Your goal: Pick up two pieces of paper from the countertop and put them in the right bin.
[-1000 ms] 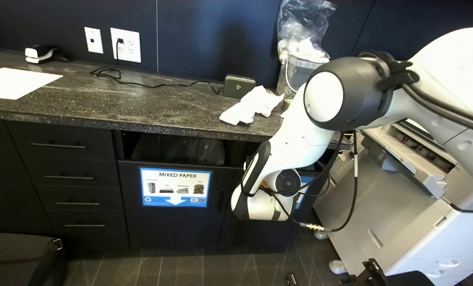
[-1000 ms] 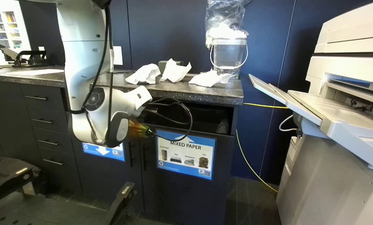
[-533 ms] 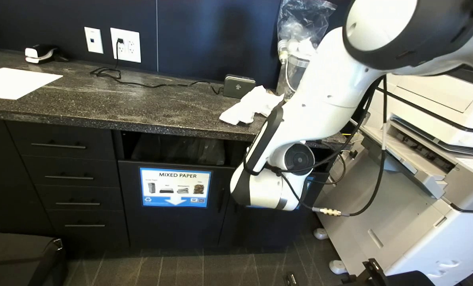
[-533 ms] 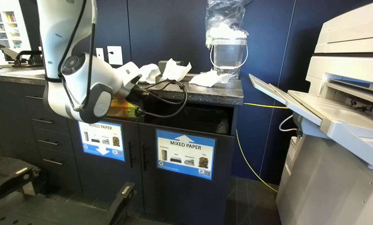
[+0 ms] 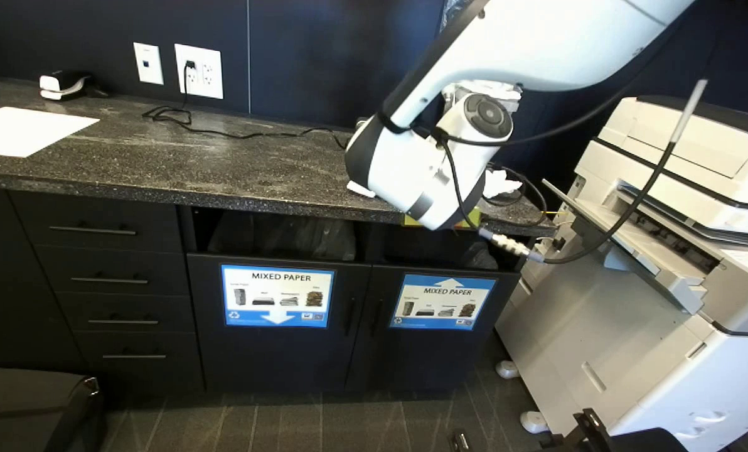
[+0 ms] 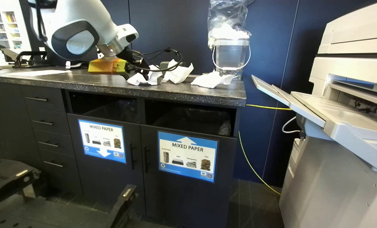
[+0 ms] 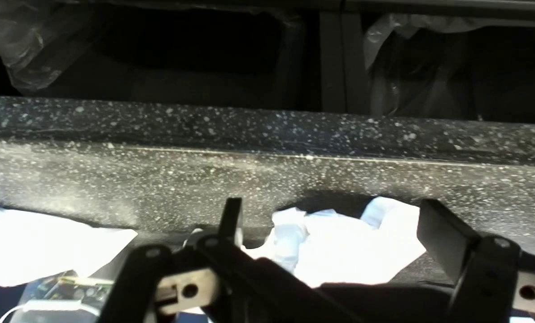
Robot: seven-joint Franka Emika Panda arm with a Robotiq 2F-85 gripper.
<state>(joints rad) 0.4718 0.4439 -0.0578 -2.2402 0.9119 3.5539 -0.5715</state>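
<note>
Three crumpled white papers lie in a row on the dark speckled countertop [image 6: 188, 93] in an exterior view: a left one [image 6: 137, 79], a middle one [image 6: 178, 73] and a right one [image 6: 210, 79]. My gripper [image 7: 331, 217] is open over the counter at the left paper. In the wrist view a crumpled paper [image 7: 348, 246] shows between the spread fingers, near one fingertip; contact cannot be told. Another paper [image 7: 47, 246] lies left there. The right bin's opening [image 6: 191, 118] is under the counter, above a Mixed Paper sign [image 6: 187, 156]. In an exterior view the arm hides most papers.
A left bin opening [image 6: 106, 106] sits beside the right one. A clear bucket [image 6: 232, 53] with a plastic bag stands behind the right paper. A small dark box [image 6: 168, 65] stands at the back. A flat white sheet [image 5: 29, 130] lies far left. A printer [image 5: 631, 263] stands right.
The arm has risen from in front of the cabinets to above the countertop, and the gripper has come to the left paper. Both bin fronts are now uncovered. The papers look unmoved.
</note>
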